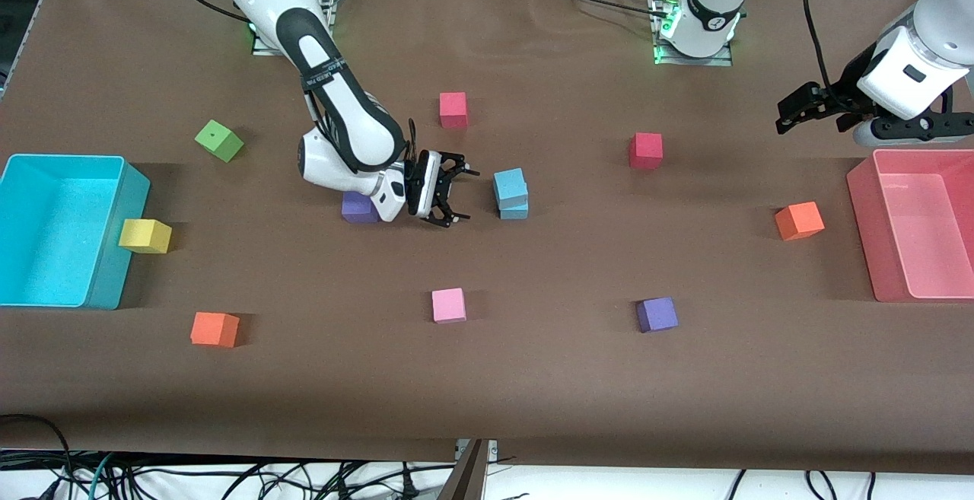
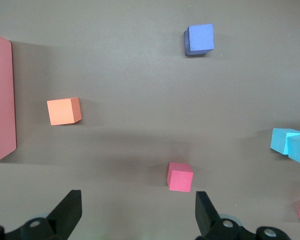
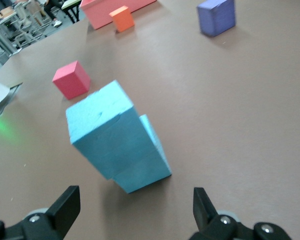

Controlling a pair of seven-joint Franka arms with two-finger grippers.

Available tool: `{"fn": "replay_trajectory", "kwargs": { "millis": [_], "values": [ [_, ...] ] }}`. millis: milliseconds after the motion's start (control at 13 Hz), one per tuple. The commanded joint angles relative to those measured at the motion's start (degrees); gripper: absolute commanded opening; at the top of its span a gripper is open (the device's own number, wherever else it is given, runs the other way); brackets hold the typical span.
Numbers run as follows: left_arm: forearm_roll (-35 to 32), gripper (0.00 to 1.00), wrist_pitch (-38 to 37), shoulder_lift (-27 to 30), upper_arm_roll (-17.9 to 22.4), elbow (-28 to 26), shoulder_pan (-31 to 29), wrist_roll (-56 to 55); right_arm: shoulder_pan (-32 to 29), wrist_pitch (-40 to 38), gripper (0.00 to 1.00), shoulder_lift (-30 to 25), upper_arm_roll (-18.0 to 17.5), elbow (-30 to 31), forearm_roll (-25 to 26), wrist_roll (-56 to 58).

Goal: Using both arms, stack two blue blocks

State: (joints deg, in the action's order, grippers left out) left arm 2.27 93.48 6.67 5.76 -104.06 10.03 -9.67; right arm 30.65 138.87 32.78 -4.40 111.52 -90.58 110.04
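Two blue blocks stand stacked mid-table. The upper block [image 1: 509, 183] sits askew on the lower block [image 1: 515, 210], overhanging it. My right gripper [image 1: 464, 195] is low over the table beside the stack, toward the right arm's end, open and holding nothing. In the right wrist view the upper block [image 3: 104, 129] and lower block [image 3: 146, 171] lie just past the open right gripper [image 3: 136, 206], apart from the fingers. My left gripper [image 1: 788, 113] hangs open and empty in the air by the pink bin [image 1: 864, 203]. The left wrist view shows the left gripper [image 2: 137, 210] and the stack [image 2: 292, 145] off at the edge.
A purple cube [image 1: 358, 208] lies partly hidden under the right wrist. Red cubes [image 1: 453, 109] [image 1: 645, 150], orange cubes [image 1: 799, 220] [image 1: 214, 329], a pink cube [image 1: 449, 305], a purple cube [image 1: 657, 314], a yellow cube [image 1: 144, 235] and a green cube [image 1: 219, 140] are scattered about. A cyan bin [image 1: 114, 256] sits at the right arm's end.
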Motion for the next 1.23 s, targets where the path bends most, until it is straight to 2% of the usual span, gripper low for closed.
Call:
{"fn": "replay_trajectory", "kwargs": {
  "millis": [0,153,307,460,613,843,1150],
  "values": [
    [-1.2,1.0,-1.2,-0.7,-0.1,1.3,0.1,0.3,-0.3,-0.4,1.0,-4.1,1.7,2.8,-0.2,-2.4],
    [-1.1,1.0,-1.3,-0.6,-0.1,1.4,0.1,0.3,-0.4,-0.4,1.0,-5.5,2.9,3.6,0.0,-2.4],
    [-1.1,1.0,-1.6,-0.5,-0.2,1.4,0.1,0.3,-0.6,-0.9,1.0,-9.1,6.3,5.9,0.5,-4.0],
    [-1.1,1.0,-1.7,-0.4,0.0,1.5,0.1,0.3,-0.7,-0.8,1.0,-13.9,8.7,8.7,4.7,-10.4],
    [-1.1,1.0,-2.4,-0.3,-0.1,1.6,0.0,0.3,-0.8,-0.6,1.0,-17.5,12.1,9.5,14.4,-18.9],
    [-1.1,1.0,-2.5,-0.3,-0.2,2.1,0.1,0.3,-6.0,-1.2,1.0,-23.6,13.3,11.9,33.0,-31.7],
    [-1.1,1.0,-2.6,-0.4,-0.2,2.2,0.1,0.3,-15.2,-12.8,1.0,-29.7,13.2,11.2,58.6,-51.4]
  ]
}}
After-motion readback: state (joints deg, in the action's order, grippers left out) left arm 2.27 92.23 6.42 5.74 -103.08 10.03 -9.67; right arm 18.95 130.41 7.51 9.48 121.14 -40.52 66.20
